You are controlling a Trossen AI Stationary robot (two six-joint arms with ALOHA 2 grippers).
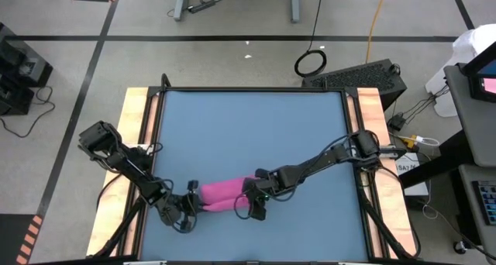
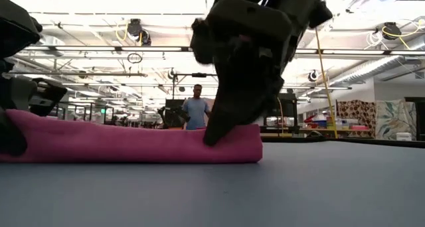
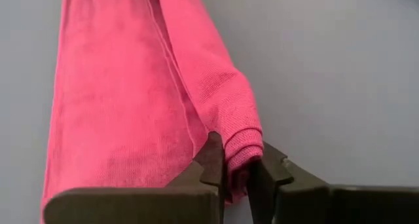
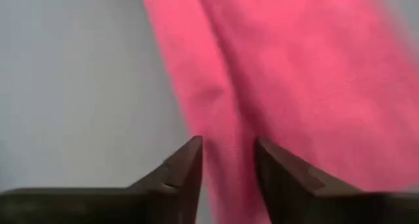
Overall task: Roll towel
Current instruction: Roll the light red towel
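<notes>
The magenta-pink towel [image 1: 225,194] lies on the blue tabletop [image 1: 248,133] near its near edge. It is a long, narrow, partly rolled strip running left to right, and in the low view [image 2: 133,142] it rests flat along its whole length. My left gripper [image 1: 188,201] is shut on the towel's left end. My right gripper [image 1: 254,207] is opening at its right end. The white tag does not show. My left gripper [image 3: 237,160] pinches the rolled-over long edge [image 3: 239,142] between its two fingers at the towel's left end, several layers thick. The fingers lie along the roll, and the flat part of the towel [image 3: 111,119] lies beside it on the table. My right gripper [image 4: 228,152] has a raised fold [image 4: 226,129] between its two fingers at the towel's right end. It comes slanting down from above [image 2: 226,124]. The fingers lie along the fold, and the towel rests on the table.
The wooden side rails [image 1: 138,141] border the tabletop left and right. Bare blue tabletop stretches from the towel toward the far edge [image 1: 252,91]. A person [image 2: 196,111] stands far off in the room behind.
</notes>
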